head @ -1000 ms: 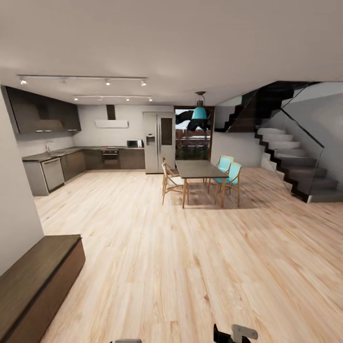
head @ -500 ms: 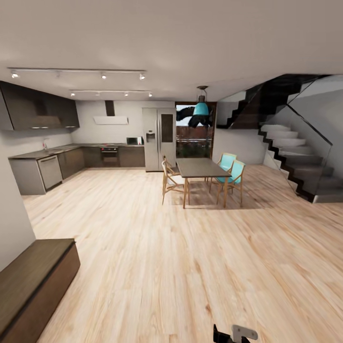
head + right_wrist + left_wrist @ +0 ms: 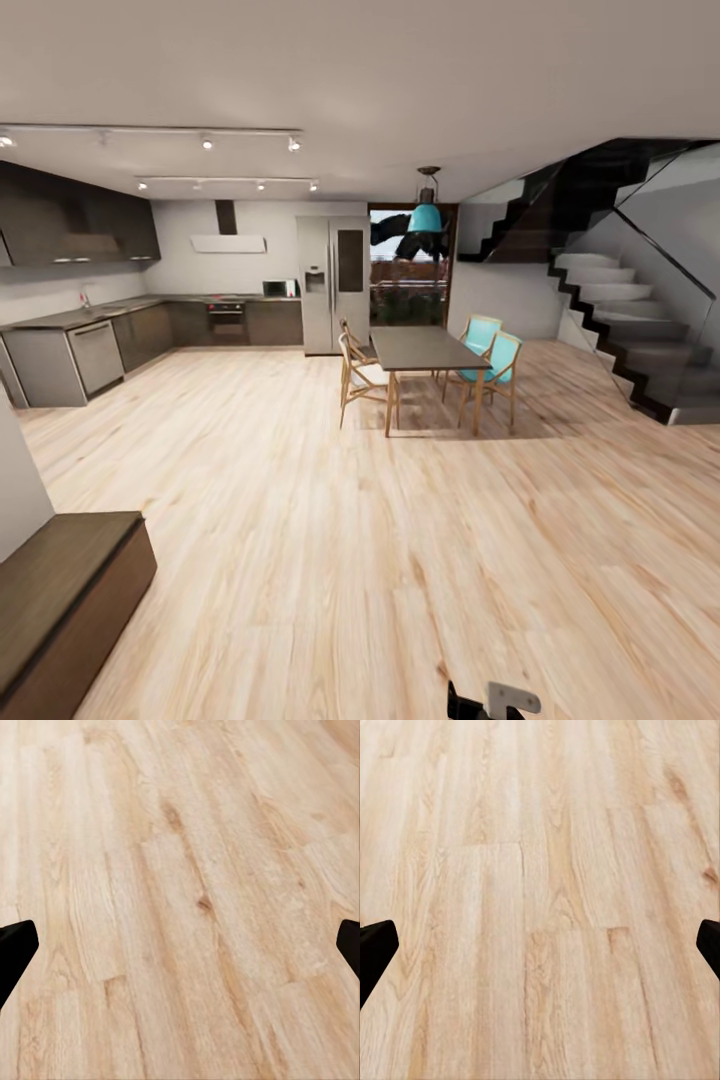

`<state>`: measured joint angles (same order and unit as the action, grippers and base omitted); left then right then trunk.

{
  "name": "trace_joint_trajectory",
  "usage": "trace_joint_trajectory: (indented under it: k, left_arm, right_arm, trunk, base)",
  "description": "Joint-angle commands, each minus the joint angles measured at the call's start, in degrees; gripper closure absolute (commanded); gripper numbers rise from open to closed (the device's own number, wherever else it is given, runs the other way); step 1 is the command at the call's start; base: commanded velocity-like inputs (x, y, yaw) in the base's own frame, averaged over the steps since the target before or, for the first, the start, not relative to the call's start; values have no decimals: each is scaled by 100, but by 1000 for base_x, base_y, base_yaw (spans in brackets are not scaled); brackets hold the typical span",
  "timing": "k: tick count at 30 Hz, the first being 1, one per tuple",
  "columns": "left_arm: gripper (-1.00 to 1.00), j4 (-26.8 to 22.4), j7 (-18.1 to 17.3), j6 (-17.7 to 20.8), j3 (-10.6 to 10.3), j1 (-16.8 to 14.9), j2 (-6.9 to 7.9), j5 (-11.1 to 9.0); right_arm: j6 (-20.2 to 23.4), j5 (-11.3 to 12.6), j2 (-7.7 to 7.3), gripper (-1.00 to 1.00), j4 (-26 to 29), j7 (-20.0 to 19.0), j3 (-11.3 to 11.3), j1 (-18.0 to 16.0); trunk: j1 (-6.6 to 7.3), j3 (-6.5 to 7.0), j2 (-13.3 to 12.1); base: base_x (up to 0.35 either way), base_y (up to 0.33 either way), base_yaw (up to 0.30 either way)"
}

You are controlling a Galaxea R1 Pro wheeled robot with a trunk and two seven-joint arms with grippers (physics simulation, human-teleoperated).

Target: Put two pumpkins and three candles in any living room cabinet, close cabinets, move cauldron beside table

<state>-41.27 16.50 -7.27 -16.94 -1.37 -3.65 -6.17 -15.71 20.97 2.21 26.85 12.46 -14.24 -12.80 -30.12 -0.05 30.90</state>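
Note:
The pumpkins, candles, cauldron and table are out of view. The end of a long, low dark brown cabinet (image 3: 62,590) stands against the wall at the lower left of the head view, its front shut. My left gripper (image 3: 540,949) is open over bare light wood floor, its black fingertips (image 3: 375,949) far apart with nothing between them. My right gripper (image 3: 180,949) is open the same way over the planks. Part of my right arm (image 3: 495,700) shows at the bottom edge of the head view.
Wide plank floor (image 3: 380,560) stretches ahead. A wooden dining set (image 3: 425,365) with turquoise chairs stands mid-room. The dark kitchen counters (image 3: 90,345) and a steel fridge (image 3: 335,285) line the far left and back. A staircase (image 3: 640,340) rises at the right.
The whole head view has shifted as the camera moved. The cabinet has slid down and left, and the ceiling lights have risen in the picture. Both grippers stay open.

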Motion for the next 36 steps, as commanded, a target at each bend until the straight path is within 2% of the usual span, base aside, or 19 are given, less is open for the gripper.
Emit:
trace_joint_trajectory:
  k: [1,16,18,21,36]
  left_arm:
    - [-100,5,38,-28,-34,-4,5,-60]
    - [-100,5,38,-28,-35,-4,5,-60]
    - [-100,7,38,-28,-37,-4,5,-60]
    - [-100,9,38,-28,-37,-4,5,-56]
    - [-100,14,33,-28,-37,-4,5,-51]
  right_arm:
    - [-28,56,-3,-100,-4,37,-50,-4]
    - [-23,54,-1,-100,-4,37,-53,-4]
    - [316,55,-5,-100,0,32,-50,-4]
    - [484,56,-4,-100,3,33,-46,-4]
    - [539,57,-4,-100,16,33,-43,-4]
  trunk:
    - [-5,-11,3]
    - [-5,-150,3]
    - [-5,-169,3]
    - [-5,-198,3]
    - [-5,-268,3]
  base:
    - [310,0,0]
    - [310,0,0]
    - [310,0,0]
    - [310,0,0]
    - [310,0,-90]
